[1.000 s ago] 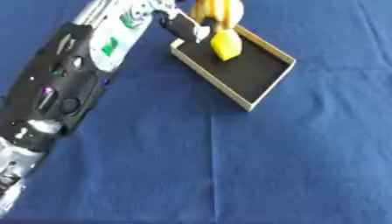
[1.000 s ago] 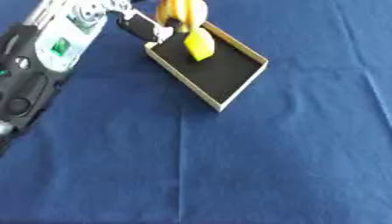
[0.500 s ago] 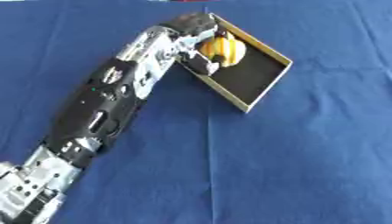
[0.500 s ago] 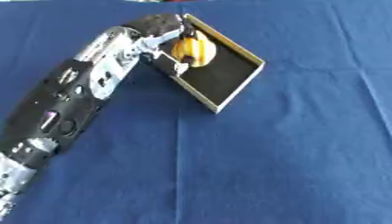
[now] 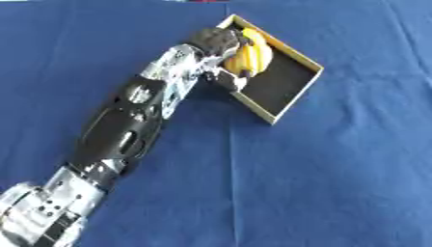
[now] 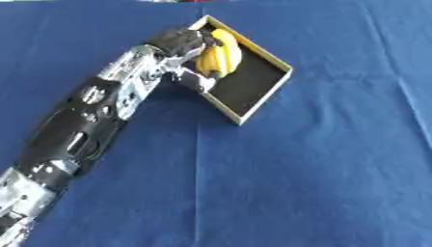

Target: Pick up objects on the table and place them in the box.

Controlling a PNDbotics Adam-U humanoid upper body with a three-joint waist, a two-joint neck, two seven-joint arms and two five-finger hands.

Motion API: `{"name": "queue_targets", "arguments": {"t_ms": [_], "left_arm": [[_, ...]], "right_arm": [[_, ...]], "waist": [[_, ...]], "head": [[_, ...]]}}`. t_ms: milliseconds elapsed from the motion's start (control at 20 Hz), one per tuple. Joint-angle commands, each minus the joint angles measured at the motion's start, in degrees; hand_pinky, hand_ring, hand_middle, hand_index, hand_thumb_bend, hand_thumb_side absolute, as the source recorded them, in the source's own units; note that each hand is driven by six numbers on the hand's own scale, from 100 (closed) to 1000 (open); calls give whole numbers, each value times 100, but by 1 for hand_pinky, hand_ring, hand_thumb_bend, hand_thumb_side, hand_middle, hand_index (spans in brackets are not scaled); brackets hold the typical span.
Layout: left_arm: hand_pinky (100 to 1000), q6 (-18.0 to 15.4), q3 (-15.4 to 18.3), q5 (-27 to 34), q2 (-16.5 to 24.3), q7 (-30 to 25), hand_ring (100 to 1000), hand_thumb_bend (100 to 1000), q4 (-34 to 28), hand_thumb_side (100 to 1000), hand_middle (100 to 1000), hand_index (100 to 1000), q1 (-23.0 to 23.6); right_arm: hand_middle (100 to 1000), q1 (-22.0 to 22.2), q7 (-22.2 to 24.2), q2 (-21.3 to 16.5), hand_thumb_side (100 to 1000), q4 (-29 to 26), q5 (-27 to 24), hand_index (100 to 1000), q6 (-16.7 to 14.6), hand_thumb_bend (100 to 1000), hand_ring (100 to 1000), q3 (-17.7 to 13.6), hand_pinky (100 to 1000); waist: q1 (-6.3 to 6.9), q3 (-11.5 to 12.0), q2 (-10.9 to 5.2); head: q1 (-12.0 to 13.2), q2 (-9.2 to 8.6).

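While the left hand [image 5: 218, 42] is reached out over the near-left wall of the box [image 5: 300, 88], a small pumpkin [image 5: 249, 57] is held in it, with the fingers curled round the fruit. The pumpkin is seen above the dark floor of the box, at its upper-left end, and whether it already rests on that floor or is held just clear of it cannot be told. It is roundish in shape. The fruit lies to the right of the hand, on the box side of the wall, so that the release is judged to be what remains: the fingers are to be opened and the hand drawn back to the left, over the wall, without the rim being caught. The box is set askew on the blue tablecloth [image 5: 337, 183]. No other loose objects are shown on the cloth, and the right hand is not seen in either view.
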Motion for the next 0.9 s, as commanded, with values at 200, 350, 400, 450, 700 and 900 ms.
{"name": "queue_targets", "arguments": {"t_ms": [200,350,400,450,700,900], "left_arm": [[925,298,93,331,248,-74,892,332,-940,632,833,960,-150],[945,362,141,606,383,-405,915,397,-1359,725,851,981,-218],[948,379,162,655,412,-504,920,422,-1439,791,855,989,-236],[948,405,187,691,435,-568,921,423,-1501,796,856,990,-247],[949,597,380,1060,520,-598,906,341,-1956,804,839,984,-204],[945,810,541,1548,803,-477,893,233,-2636,783,830,963,-50]], "right_arm": [[725,9,-18,-101,821,-95,3,781,14,100,830,-55,821],[724,22,-32,-115,821,-95,2,781,11,100,829,-62,821],[724,20,-34,-114,820,-95,-1,780,9,100,829,-64,821],[724,14,-35,-109,820,-95,-6,780,9,100,829,-64,821],[724,39,-58,-104,820,-95,-12,779,16,100,829,-82,821],[724,79,-99,-133,819,-95,10,779,9,100,828,-113,820]], "waist": [[-31,25,-141],[-31,46,-159],[-34,52,-165],[-37,55,-170],[-50,67,-178],[-34,94,-189]], "head": [[-6,46],[-7,68],[-3,69],[2,66],[-4,79],[-36,97]]}}
